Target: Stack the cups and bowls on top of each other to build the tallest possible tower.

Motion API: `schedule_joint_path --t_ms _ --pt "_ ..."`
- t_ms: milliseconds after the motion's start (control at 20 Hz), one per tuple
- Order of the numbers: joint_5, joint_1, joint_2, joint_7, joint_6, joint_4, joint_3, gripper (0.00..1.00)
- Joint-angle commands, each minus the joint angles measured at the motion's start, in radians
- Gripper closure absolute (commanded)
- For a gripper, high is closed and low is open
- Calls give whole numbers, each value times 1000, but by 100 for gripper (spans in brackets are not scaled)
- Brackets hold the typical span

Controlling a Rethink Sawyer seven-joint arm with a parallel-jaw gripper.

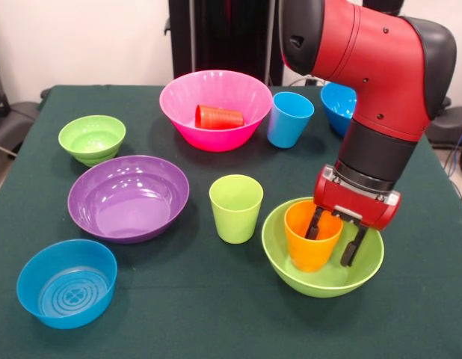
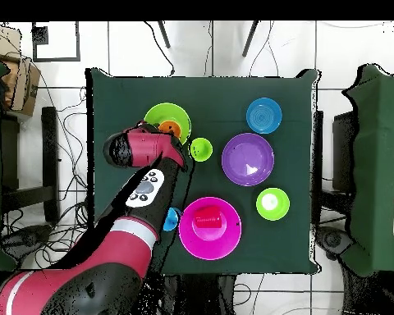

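An orange cup (image 1: 307, 243) stands upright inside the large lime green bowl (image 1: 282, 256) at the front right. My gripper (image 1: 333, 238) is open and reaches down into that bowl. One finger is inside the orange cup and the other outside its right wall, with a gap around the wall. A red cup (image 1: 218, 117) lies on its side in the pink bowl (image 1: 179, 101). The lime green cup (image 1: 235, 207) and light blue cup (image 1: 290, 118) stand upright on the cloth. A large blue bowl (image 1: 338, 103) is partly hidden behind the arm.
The purple bowl (image 1: 128, 197), a small lime green bowl (image 1: 91, 137) and a small blue ringed bowl (image 1: 66, 282) sit on the left half of the green table. In the overhead view the arm (image 2: 139, 193) covers the table's lower left, beside the pink bowl (image 2: 226, 238).
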Motion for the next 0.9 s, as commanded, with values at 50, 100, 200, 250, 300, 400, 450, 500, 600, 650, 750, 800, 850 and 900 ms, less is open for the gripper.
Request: schedule_joint_path --t_ms 50,100,200,250,300,400,450,500,600,650,750,800,850,900 --pt "-30 -29 16 61 -29 -11 146 0" --pt "-31 -31 18 61 -29 -13 144 0" --pt "-32 -32 18 58 -26 -13 144 0" --pt "-32 -33 16 56 -22 -15 144 0" --pt "-32 -35 14 49 -10 -20 145 0" --pt "-31 -40 11 33 30 -41 143 0" --pt "-30 -42 8 28 52 -50 140 0" --pt "-29 -44 6 22 74 -58 138 0" --pt "-27 -44 7 18 100 -72 135 0" --pt "-26 -44 7 17 105 -75 135 0" --pt "-26 -45 10 17 110 -80 135 0" --pt "-27 -43 10 18 111 -83 133 0" --pt "-27 -43 10 18 113 -83 134 0" --pt "-26 -44 10 19 120 -87 133 0"
